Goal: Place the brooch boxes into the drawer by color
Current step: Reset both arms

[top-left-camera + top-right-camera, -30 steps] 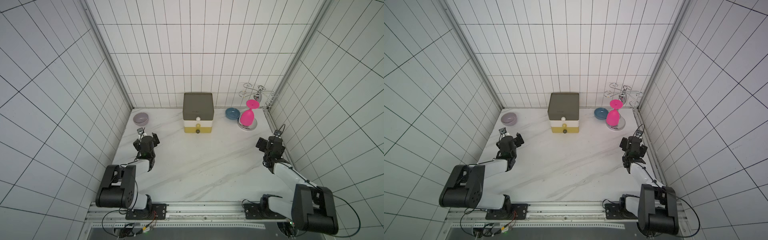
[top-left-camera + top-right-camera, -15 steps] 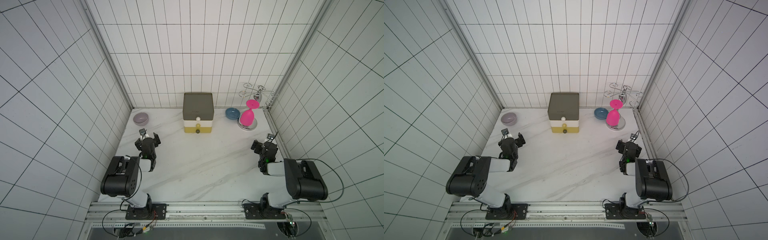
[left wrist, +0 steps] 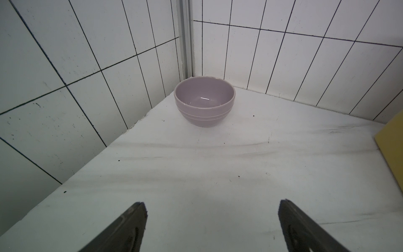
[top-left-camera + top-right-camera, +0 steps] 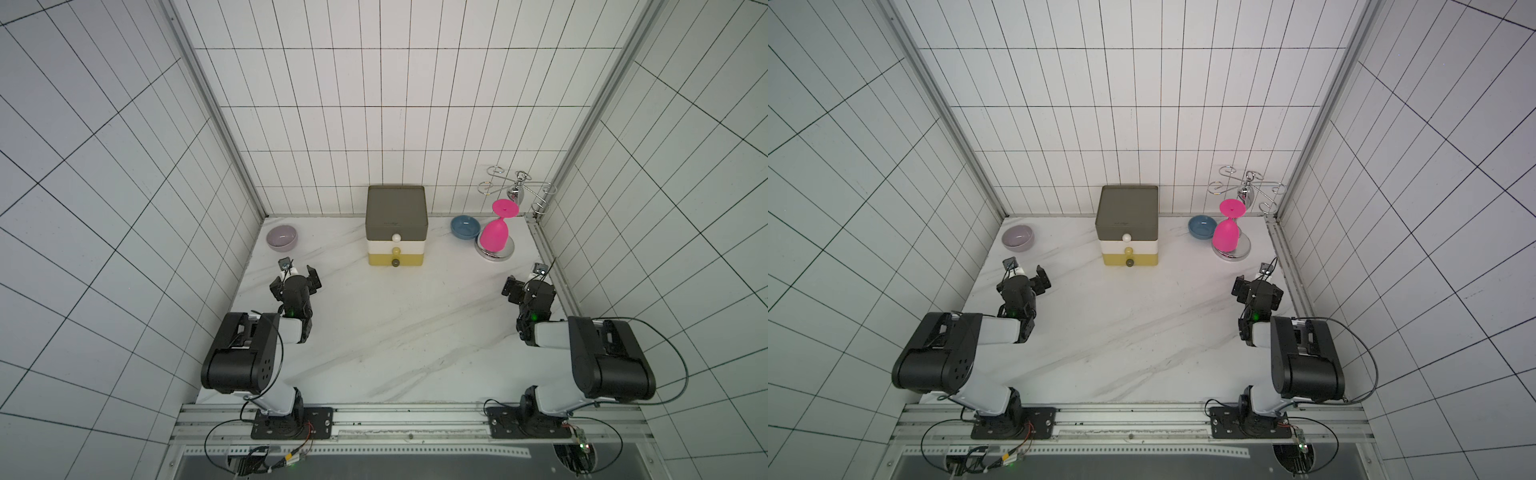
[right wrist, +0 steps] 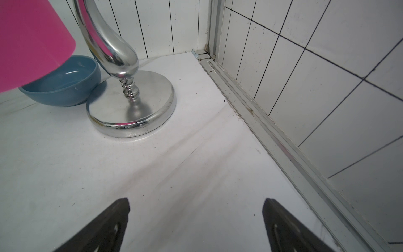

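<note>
The drawer is being shown standing at the back middle of the marble table, against the rear wall, with its olive, white and mustard tiers all pushed in. The left gripper is being held wide apart and empty, low over the table, facing the lilac bowl in the corner. The right gripper is likewise being held wide apart and empty, facing the chrome stand, where a pink glass is being carried upside down beside the blue bowl.

free: we have open tabletop across the middle | blocked: drawer back centre | lilac bowl back-left corner | blue bowl, chrome stand and pink glass crowd back right
</note>
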{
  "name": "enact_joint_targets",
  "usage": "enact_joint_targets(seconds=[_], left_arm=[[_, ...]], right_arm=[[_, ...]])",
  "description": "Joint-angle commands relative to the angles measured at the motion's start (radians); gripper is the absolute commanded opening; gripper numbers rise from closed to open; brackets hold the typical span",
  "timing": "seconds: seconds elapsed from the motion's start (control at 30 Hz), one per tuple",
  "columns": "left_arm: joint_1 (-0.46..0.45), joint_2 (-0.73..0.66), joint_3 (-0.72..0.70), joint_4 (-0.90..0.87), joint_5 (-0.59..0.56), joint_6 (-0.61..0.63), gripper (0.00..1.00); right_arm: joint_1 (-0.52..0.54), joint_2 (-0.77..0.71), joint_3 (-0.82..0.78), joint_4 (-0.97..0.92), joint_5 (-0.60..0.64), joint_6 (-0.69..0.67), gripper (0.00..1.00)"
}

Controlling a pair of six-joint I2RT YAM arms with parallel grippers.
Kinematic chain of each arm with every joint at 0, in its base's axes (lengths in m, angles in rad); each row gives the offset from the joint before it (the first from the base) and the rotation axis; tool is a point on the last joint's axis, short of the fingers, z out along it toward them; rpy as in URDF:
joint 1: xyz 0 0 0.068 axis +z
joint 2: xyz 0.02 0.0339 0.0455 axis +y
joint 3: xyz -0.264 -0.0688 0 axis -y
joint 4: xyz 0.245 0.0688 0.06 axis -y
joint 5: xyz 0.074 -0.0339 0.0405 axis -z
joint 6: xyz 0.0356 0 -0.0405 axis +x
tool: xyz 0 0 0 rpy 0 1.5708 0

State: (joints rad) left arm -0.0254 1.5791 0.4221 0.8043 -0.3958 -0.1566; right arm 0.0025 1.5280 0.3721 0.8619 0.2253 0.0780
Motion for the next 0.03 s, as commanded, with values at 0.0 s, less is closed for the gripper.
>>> enact_joint_targets(seconds=[0.0], left_arm=[[-0.002,-0.017,0.014,-0.002,0.0,0.005,0.98]], right_arm=[[0.011,0.009,0.037,-0.01,0.014,-0.011,0.99]])
